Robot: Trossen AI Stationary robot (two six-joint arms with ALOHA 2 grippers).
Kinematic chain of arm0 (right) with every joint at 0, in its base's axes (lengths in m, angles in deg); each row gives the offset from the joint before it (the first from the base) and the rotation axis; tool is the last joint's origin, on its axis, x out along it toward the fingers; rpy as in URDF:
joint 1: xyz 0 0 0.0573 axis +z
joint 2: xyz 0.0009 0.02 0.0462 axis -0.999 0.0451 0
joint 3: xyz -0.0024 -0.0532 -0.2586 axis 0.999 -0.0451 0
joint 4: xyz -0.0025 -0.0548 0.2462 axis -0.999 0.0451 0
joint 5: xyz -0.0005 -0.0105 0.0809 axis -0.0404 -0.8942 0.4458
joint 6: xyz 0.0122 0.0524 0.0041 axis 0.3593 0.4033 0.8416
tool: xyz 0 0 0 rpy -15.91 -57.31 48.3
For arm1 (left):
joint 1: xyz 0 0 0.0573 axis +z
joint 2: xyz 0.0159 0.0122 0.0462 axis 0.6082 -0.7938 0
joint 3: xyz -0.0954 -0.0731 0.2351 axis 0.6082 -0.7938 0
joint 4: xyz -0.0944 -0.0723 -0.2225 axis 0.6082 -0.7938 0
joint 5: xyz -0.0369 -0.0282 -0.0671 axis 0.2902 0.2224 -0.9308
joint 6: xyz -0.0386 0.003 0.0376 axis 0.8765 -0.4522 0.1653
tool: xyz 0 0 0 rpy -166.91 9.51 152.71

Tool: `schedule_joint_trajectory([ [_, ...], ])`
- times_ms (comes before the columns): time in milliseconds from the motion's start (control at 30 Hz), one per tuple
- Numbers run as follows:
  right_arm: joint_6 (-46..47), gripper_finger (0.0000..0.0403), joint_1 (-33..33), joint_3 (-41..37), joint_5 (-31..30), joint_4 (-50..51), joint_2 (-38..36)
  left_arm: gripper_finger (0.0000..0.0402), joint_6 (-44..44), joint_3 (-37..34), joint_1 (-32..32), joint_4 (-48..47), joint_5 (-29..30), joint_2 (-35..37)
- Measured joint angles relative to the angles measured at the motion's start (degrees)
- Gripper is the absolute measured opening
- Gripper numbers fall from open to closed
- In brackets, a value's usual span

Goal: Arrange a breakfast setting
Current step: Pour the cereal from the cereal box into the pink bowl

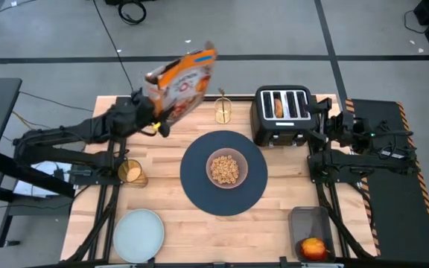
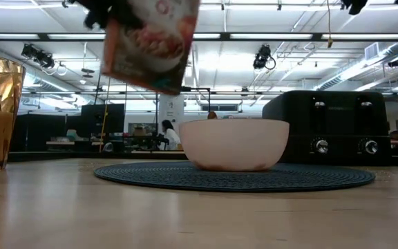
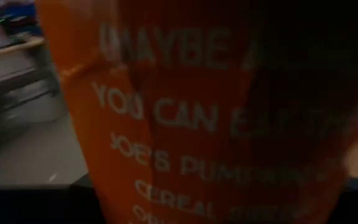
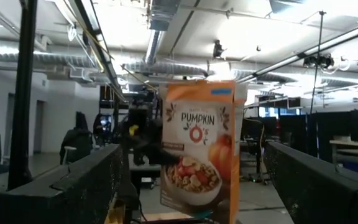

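Left gripper (image 1: 155, 119) clamps the cereal box (image 1: 183, 80) aloft, upper left; toaster (image 1: 283, 114) upper right beside the wide-open right gripper (image 1: 320, 119); bowl (image 1: 226, 168) centre.

Bowl (image 1: 226, 168) on placemat (image 1: 196, 185), toaster (image 1: 281, 113) behind-right, plate (image 1: 138, 231) front-left, cup (image 1: 133, 173) left.

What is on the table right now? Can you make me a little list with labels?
Left tool: holds the orange cereal box tilted in the air, over the table's far side
Right tool: open, waiting beside the black toaster
Toaster: bread sits in one slot
Middle of table: tan bowl with cereal, on the dark-blue placemat
Near left corner: pale-blue plate, empty
Left side: amber cup
Near right corner: red apple in a dark tray
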Motion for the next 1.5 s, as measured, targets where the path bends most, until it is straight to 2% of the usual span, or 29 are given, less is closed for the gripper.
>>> schedule_joint_trajectory([
  [200, 0.19, 0.0391, 0.0, 0.0, -2.64, 1.49, 0.02, 0.0223, 3.41, -13.25, 0.03, 1.33, 11.24, 9.52],
  [367, 0.19, 0.039, 0.0, 0.0, -5.07, 2.53, 0.02, 0.0222, 5.89, -20.36, 0.03, 1.18, 20.21, 14.62],
  [567, 0.19, 0.0388, 0.0, 0.0, -7.39, 3.33, 0.04, 0.0222, 12.41, -26.18, 0.12, 1.04, 30.51, 16.26],
  [733, 0.19, 0.0387, 0.0, -0.02, -9.22, 3.47, 0.02, 0.0221, 19.66, -30.13, 1.01, 1.04, 35.19, 16.09],
  [867, 0.73, 0.0387, -0.01, -0.02, -9.79, 3.65, 0.02, 0.0222, 26.35, -32.91, 2.77, 0.69, 37.21, 16.09],
  [1233, 1.51, 0.0387, 0.0, -0.04, -11.37, 4.16, 0.77, 0.0223, 36.81, -38.98, 7.98, 0.6, 36.69, 16.07],
  [1500, 1.51, 0.0387, 0.0, -0.04, -11.36, 4.4, 3.75, 0.026, 34.28, -38.95, 11.2, 0.89, 33.99, 16.07],
])
